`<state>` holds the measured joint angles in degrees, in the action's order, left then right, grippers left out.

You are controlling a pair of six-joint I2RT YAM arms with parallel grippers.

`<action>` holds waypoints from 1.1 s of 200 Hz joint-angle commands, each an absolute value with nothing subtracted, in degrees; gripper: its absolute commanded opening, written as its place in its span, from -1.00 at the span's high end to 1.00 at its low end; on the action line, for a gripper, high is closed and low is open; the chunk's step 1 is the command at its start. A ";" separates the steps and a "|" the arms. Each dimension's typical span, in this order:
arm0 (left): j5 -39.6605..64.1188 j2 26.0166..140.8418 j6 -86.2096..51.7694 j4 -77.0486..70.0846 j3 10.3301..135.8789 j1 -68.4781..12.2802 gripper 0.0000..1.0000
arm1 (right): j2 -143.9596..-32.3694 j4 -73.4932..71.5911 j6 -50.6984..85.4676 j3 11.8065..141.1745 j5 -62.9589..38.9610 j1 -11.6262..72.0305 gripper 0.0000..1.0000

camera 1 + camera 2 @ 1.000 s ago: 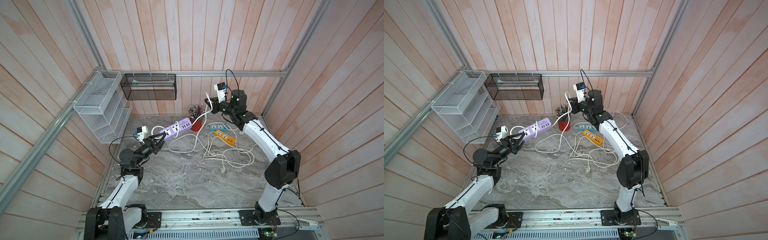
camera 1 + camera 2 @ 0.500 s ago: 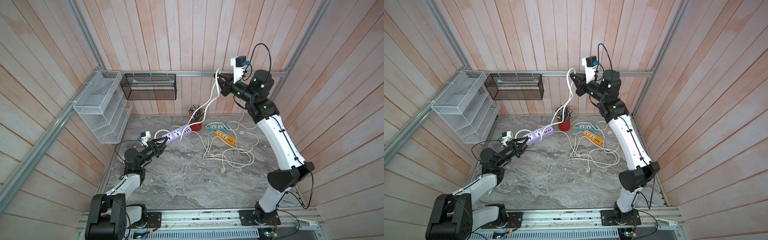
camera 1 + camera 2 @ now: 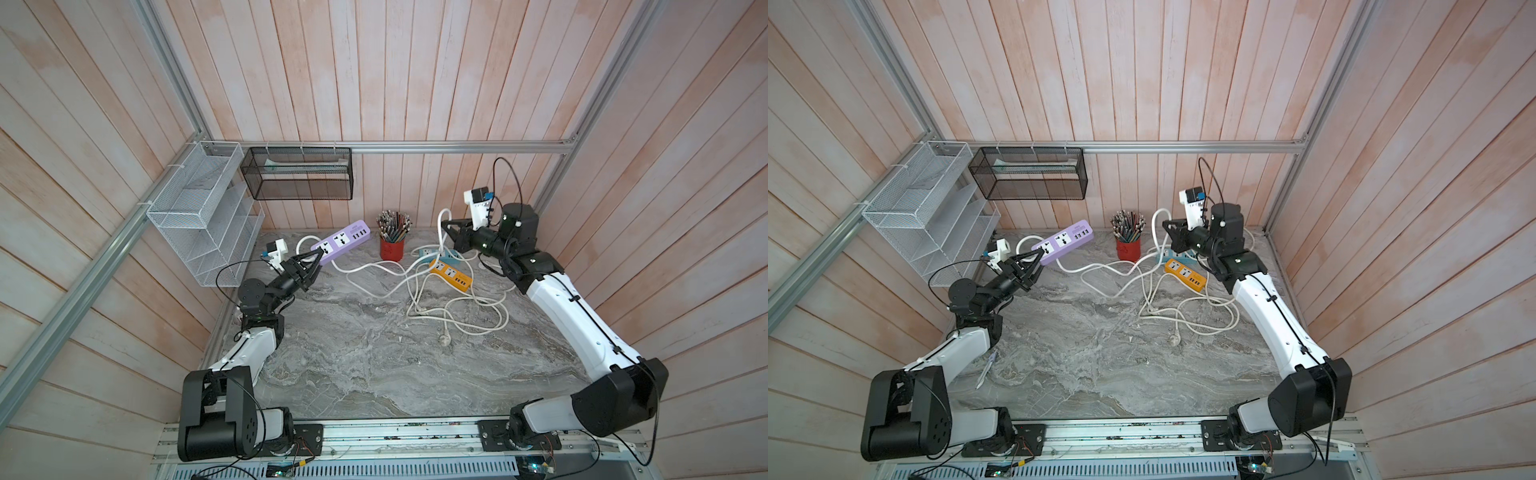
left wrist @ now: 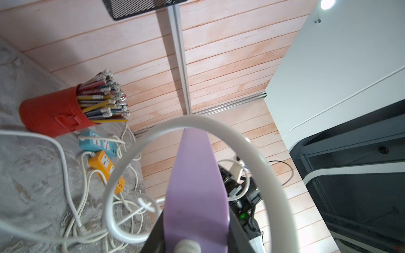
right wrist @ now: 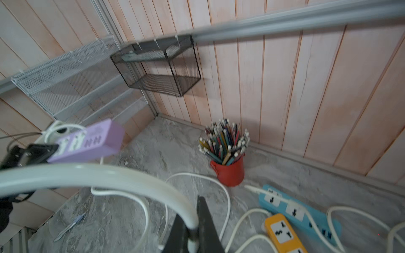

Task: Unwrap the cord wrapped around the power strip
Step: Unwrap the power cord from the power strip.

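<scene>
Power strip [image 3: 343, 241] in left end effector [image 3: 318, 258], cord [image 3: 441, 217] in right end effector [image 3: 448, 236]

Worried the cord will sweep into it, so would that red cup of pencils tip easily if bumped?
Probably fairly tippy: the red cup is narrow and upright, and its pencils fan out above the rim, likely making it top-heavy. The white cord lies near its base, so a low drag might slide it on the smooth table instead.
</scene>
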<state>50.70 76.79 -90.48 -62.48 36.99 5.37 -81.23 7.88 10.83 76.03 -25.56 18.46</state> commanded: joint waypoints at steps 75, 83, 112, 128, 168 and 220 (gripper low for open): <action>50.24 73.19 -95.49 -66.74 41.23 5.54 1.00 | -106.79 8.87 13.20 79.08 -16.73 27.23 1.00; 50.20 72.06 -95.54 -66.17 40.84 5.51 1.00 | -110.58 10.47 13.63 82.07 -14.98 27.15 1.00; 50.57 68.88 -94.43 -63.21 39.42 5.54 1.00 | -117.11 12.77 14.67 88.01 -13.14 26.33 -0.34; 50.75 68.55 -94.48 -63.33 38.42 5.67 1.00 | -113.95 11.35 14.21 85.93 -13.42 26.02 -0.97; 50.65 70.47 -94.24 -65.57 37.10 5.89 1.00 | -99.55 12.12 12.82 79.45 -14.23 22.84 -0.97; 50.51 72.65 -95.41 -68.46 37.09 5.99 1.00 | -83.82 8.01 18.52 70.04 -27.21 16.41 -0.97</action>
